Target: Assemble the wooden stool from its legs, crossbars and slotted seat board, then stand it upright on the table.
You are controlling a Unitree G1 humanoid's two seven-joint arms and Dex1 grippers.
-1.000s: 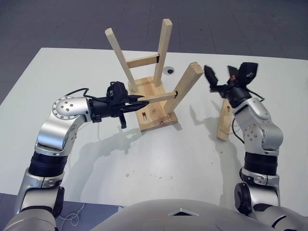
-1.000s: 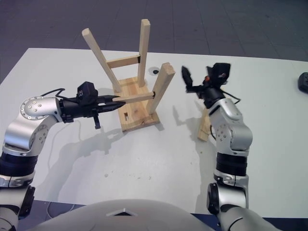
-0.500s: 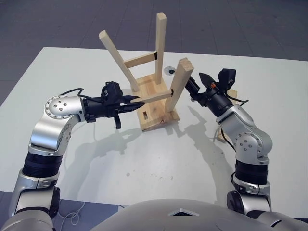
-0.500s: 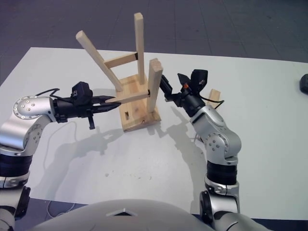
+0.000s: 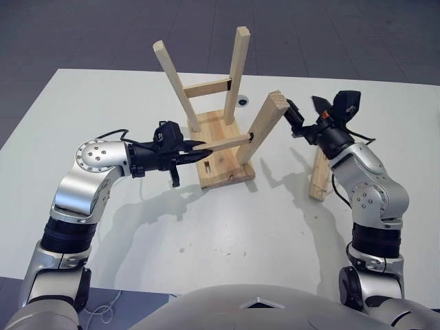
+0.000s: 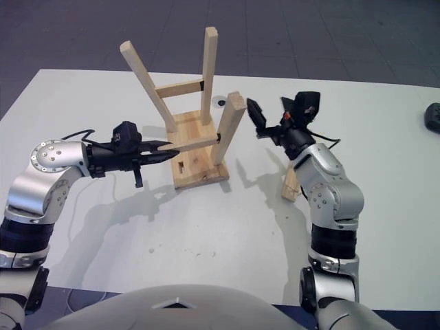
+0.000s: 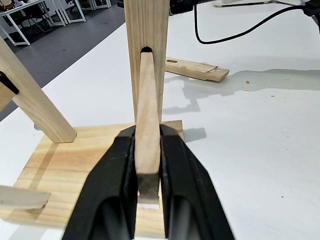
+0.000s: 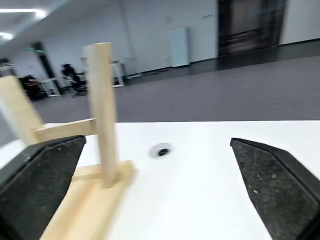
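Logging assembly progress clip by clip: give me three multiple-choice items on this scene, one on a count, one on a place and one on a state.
1. How many pale wooden legs stand up from the slotted wooden seat board?
A. Two
B. Three
C. Four

2. Where is the loose pale wooden stool leg?
A. Lying on the white table, apart from the stool
B. Across the seat board
C. Standing upright in a slot

3. What state is the right hand in?
A. Open, holding nothing
B. Shut on an upright leg
C. Shut on the loose leg

Answers:
1 B: two legs rise at the back and one nearer.
2 A: it lies flat on the table, clear of the seat board.
3 A: its fingers stand wide apart, gripping nothing.
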